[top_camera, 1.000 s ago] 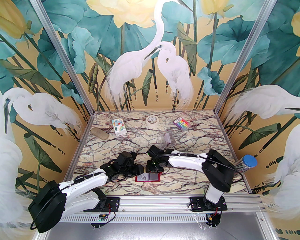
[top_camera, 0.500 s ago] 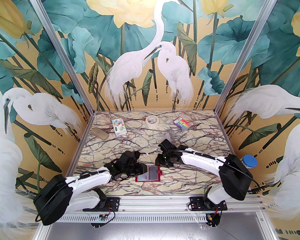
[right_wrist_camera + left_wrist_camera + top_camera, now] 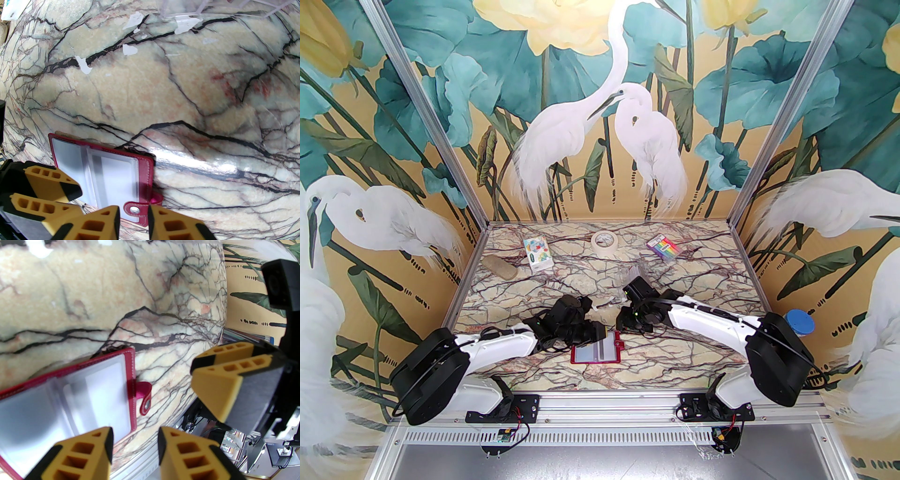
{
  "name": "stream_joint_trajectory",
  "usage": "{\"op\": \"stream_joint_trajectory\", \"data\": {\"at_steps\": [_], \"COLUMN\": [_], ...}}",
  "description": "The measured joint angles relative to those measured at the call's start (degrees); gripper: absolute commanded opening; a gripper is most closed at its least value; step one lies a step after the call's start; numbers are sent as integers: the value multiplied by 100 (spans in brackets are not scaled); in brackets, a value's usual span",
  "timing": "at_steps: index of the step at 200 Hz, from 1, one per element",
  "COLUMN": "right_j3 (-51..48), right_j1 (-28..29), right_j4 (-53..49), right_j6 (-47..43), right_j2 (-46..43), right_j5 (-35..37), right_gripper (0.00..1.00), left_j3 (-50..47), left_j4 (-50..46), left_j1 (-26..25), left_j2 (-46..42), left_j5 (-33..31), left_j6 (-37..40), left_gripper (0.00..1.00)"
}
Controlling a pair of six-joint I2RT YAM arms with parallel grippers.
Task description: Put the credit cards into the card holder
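Note:
The card holder lies open and flat on the marble near the front edge, red-rimmed, its snap tab pointing right. No credit cards show through its clear pockets. My left gripper hovers at the holder's far edge, right of its middle, jaws apart with nothing between them. My right gripper sits just beyond the far-right corner, jaws narrowly apart and empty, with the snap tab visible below the gap. Its fingers stand clear of the tab.
A clear plastic box stands behind the right wrist. Farther back are a tape roll, a colourful white pack, a rainbow-striped packet and a stone. A blue-lidded jar sits at the right wall.
My right gripper has pulled back off the card holder, away and to the right. The left gripper has slid right along the holder's far edge. The holder now lies uncovered.

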Motion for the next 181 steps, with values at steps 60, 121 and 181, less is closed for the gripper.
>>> {"op": "stream_joint_trajectory", "data": {"at_steps": [60,121,181], "right_j3": [2,90,1451], "right_j1": [-22,-22,-254], "right_j4": [-26,-74,-634], "right_j6": [0,-33,-625], "right_j2": [-94,-70,695], "right_j5": [20,26,590], "right_gripper": [27,28,44], "left_j3": [50,-103,-708], "left_j4": [-151,-997,-1720], "left_j1": [-4,334,748], "left_j2": [-96,-1239,-2083], "left_j5": [-35,-503,-654], "left_j6": [111,302,345], "left_gripper": [38,40,40]}}
